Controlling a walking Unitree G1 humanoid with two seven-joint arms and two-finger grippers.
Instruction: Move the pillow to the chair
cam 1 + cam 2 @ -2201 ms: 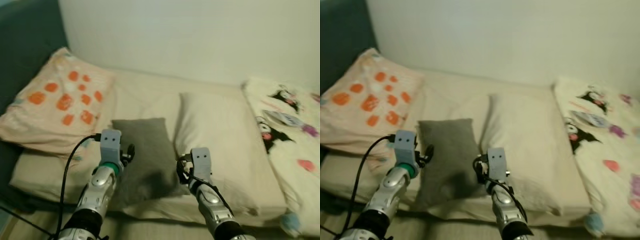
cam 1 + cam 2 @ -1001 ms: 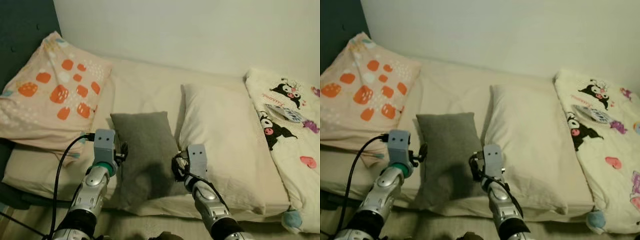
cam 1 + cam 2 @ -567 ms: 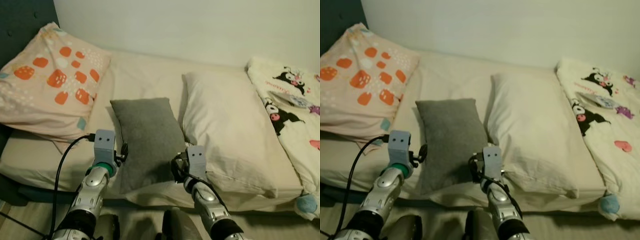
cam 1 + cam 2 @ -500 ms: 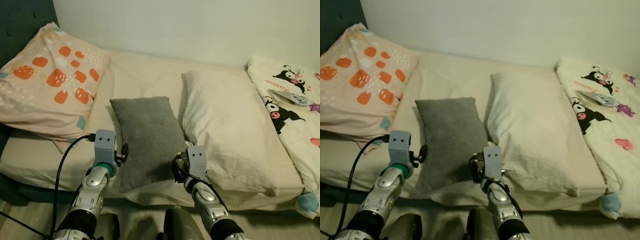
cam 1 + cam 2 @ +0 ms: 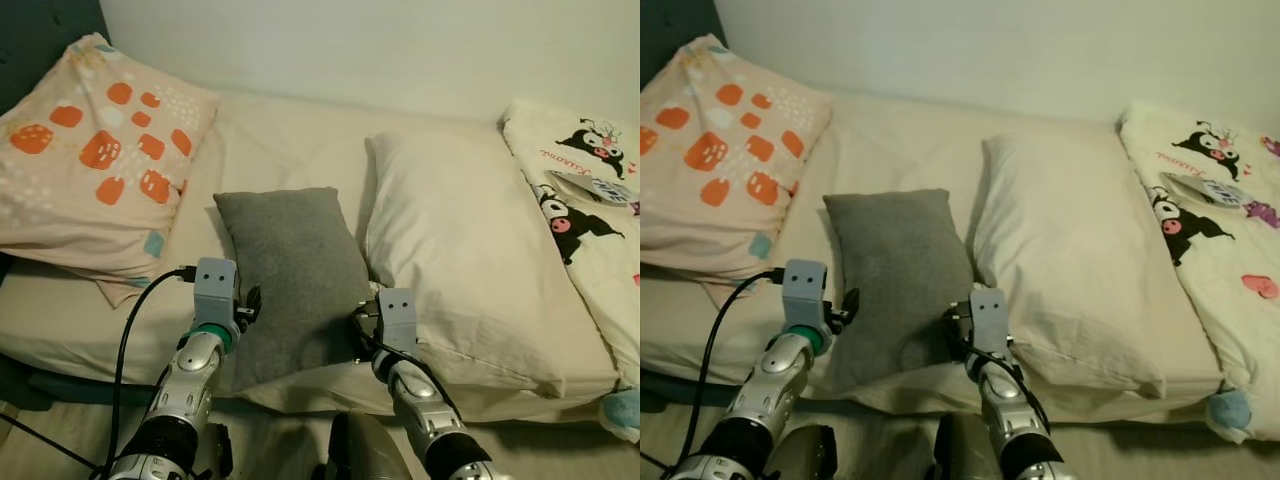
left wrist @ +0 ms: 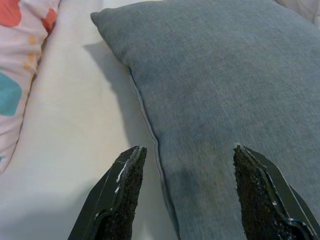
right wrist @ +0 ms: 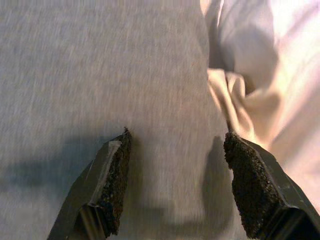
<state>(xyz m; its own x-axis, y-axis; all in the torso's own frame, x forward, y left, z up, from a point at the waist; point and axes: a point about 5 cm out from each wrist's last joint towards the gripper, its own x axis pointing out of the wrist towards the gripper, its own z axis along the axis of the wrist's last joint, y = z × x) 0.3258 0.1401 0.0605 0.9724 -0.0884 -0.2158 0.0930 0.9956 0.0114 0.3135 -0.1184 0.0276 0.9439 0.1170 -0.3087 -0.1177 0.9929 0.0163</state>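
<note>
Early stage: grey pillow (image 5: 291, 275) lies on the bed (image 5: 290, 150); my left gripper (image 6: 186, 192) and right gripper (image 7: 175, 187) flank it, fingers spread, nothing grasped.

— What's around me here?

— I see a bed (image 5: 290, 140) under a cream sheet, set against a plain pale wall (image 5: 380, 50). A dark padded headboard (image 5: 40, 25) stands at its left end.

— And the floor, the light?

— Light wood floor (image 5: 40, 450) along the near edge; the light is dim and warm.
</note>
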